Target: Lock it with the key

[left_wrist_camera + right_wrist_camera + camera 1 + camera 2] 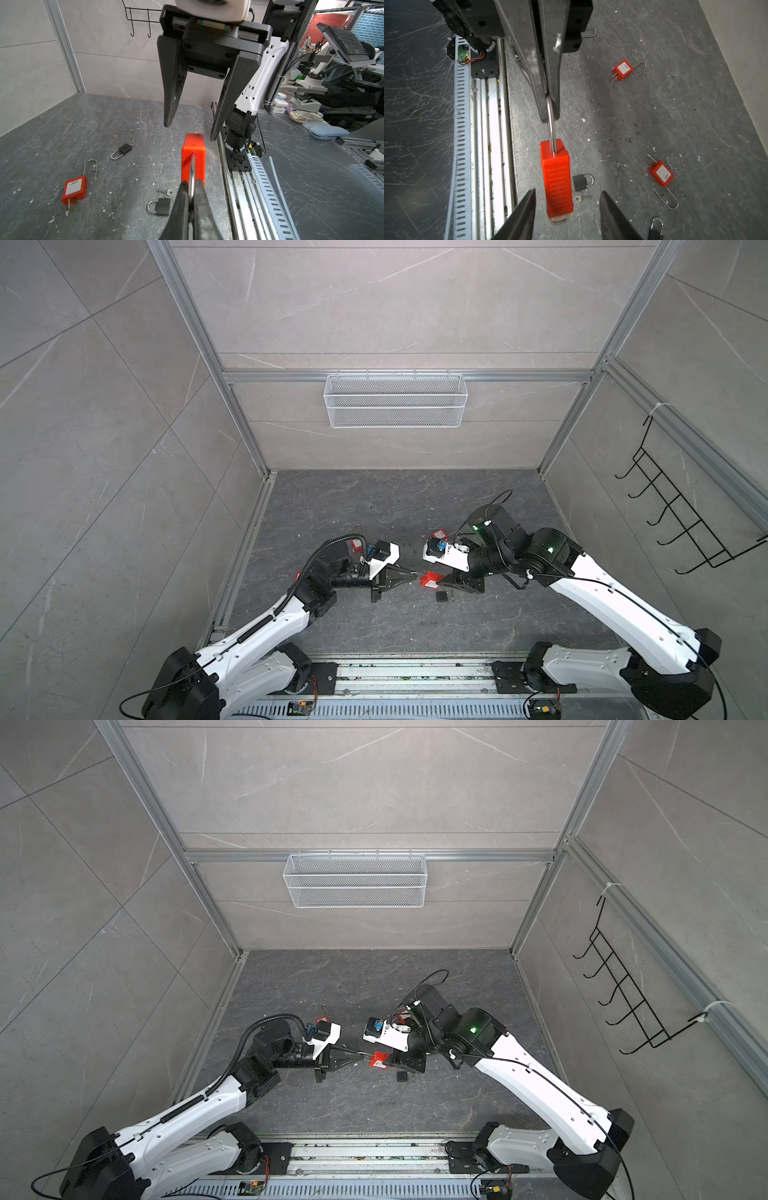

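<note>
The red padlock (556, 176) hangs over the table (654, 124), between the arms; the left gripper (192, 187) is clamped on its steel shackle (551, 124); the right gripper (568, 192) has its jaws apart around the lower end, where a key (559, 219) seems to sit; probably light, rigid, slick and prone to swing; best gripped by the key's flat bow.

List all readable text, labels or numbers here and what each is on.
Red plastic padlock near the left arm: label print too small to read.
Red plastic padlock near the right arm: label print blurred, unreadable.
Held red ribbed padlock: no text visible.
Nothing else legible.
</note>
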Controlling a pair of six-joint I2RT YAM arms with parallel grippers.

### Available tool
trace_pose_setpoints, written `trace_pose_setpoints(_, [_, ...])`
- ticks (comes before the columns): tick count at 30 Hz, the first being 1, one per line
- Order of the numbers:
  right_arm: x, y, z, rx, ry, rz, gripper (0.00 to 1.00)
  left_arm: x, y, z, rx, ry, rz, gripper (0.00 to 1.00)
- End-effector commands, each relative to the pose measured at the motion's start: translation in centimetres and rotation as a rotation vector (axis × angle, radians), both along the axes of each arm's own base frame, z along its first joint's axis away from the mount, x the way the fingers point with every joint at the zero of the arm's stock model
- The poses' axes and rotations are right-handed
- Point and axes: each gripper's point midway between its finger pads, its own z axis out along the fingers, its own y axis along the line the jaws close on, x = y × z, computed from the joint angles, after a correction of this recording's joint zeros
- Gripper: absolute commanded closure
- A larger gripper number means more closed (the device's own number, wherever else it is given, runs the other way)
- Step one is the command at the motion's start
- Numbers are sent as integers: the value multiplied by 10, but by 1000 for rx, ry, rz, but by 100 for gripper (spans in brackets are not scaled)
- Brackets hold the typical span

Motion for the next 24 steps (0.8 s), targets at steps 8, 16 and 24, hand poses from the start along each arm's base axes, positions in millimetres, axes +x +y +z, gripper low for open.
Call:
trace_pose_setpoints(8, [-18, -25, -8, -63, 76, -25, 49, -8, 0, 40, -85, -61, -62, 100])
trace_pose_setpoints(16, [-19, -33, -27, -132, 59, 19, 52, -14, -4, 41, -75, -24, -127, 100])
trace_pose_setpoints(24, [-12, -25, -37, -126, 98, 24, 58, -14, -6, 47, -95, -21, -137, 100])
